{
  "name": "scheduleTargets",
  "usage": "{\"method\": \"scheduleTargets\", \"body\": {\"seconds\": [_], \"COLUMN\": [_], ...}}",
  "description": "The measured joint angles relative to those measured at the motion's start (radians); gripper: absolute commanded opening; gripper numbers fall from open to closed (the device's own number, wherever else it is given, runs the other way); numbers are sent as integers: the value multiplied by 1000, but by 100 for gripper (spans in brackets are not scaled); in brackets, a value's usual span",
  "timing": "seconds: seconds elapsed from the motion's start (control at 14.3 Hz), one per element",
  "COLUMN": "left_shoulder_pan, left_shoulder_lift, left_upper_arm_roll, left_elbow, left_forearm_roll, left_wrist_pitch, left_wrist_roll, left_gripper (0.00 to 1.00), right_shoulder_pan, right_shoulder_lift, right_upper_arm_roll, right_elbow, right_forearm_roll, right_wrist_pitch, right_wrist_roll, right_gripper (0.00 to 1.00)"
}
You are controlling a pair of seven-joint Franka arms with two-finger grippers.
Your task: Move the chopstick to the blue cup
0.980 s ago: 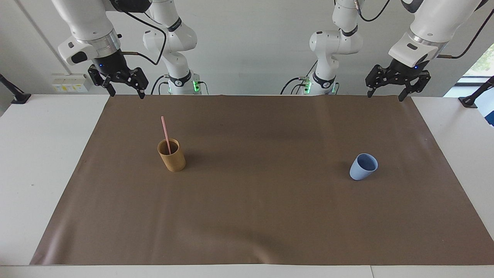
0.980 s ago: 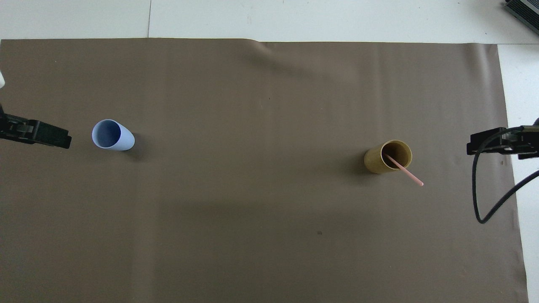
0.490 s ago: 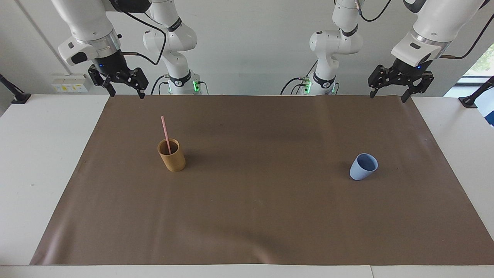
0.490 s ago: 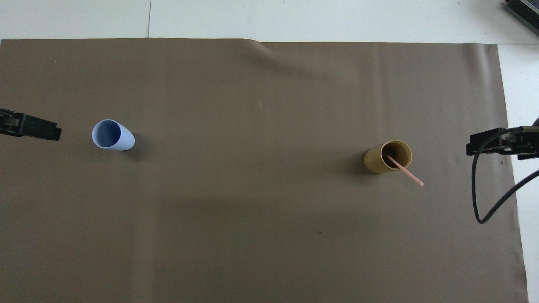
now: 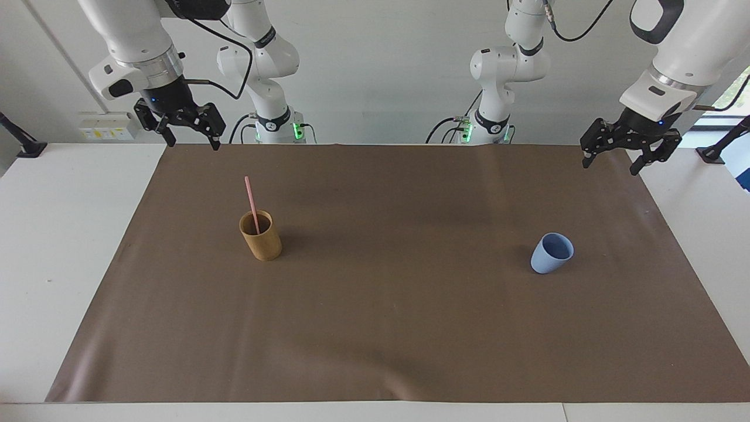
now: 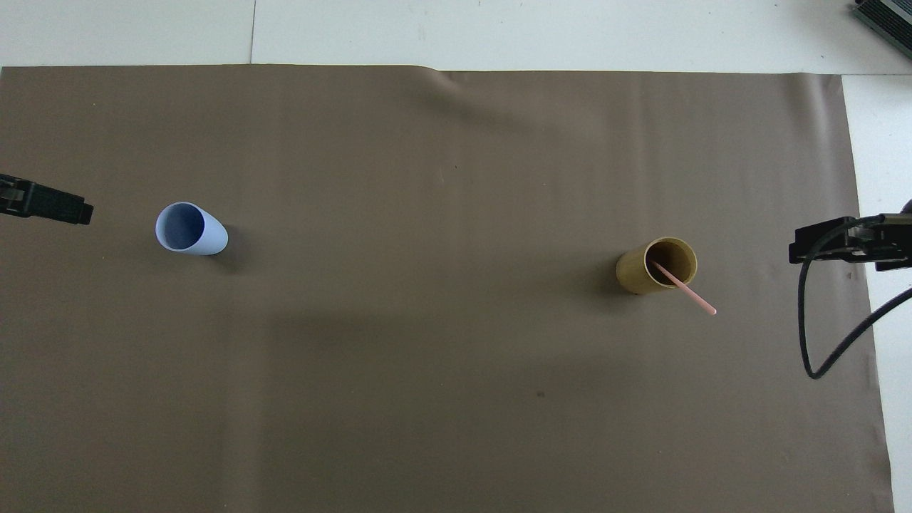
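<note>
Chopstick (image 5: 252,202) standing in tan cup (image 5: 261,237), blue cup (image 5: 551,253) apart, both end effectors (image 5: 611,162) (image 5: 190,139) spread, holding nothing

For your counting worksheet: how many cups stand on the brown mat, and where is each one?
2. The tan cup, holding the chopstick, stands toward the right arm's end; the blue cup, with nothing visible inside, stands toward the left arm's end. Nothing hides another.

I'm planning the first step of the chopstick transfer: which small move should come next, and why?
Probably the right gripper should travel over to above the chopstick. It is open and empty over the mat's edge at that end of the table, and the chopstick stands in the tan cup, its top leaning toward the robots. The blue cup sits empty toward the left arm's end; the left gripper, open, holds nothing.
</note>
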Motion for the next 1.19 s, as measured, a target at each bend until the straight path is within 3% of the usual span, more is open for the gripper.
{"method": "scheduleTargets", "body": {"seconds": [0.91,1.19], "left_shoulder_pan": [51,51], "left_shoulder_lift": [97,129], "left_upper_arm_roll": [0,0], "left_elbow": [-236,-273], "left_forearm_roll": [-1,-6], "left_wrist_pitch": [353,405], "left_wrist_roll": [47,47], "left_gripper": [100,100], "right_shoulder_pan": [0,0], "right_shoulder_lift": [0,0], "right_upper_arm_roll": [0,0], "right_elbow": [-11,-12], "right_forearm_roll": [3,5], "right_wrist_pitch": [22,22], "right_wrist_roll": [0,0], "right_gripper": [100,100]}}
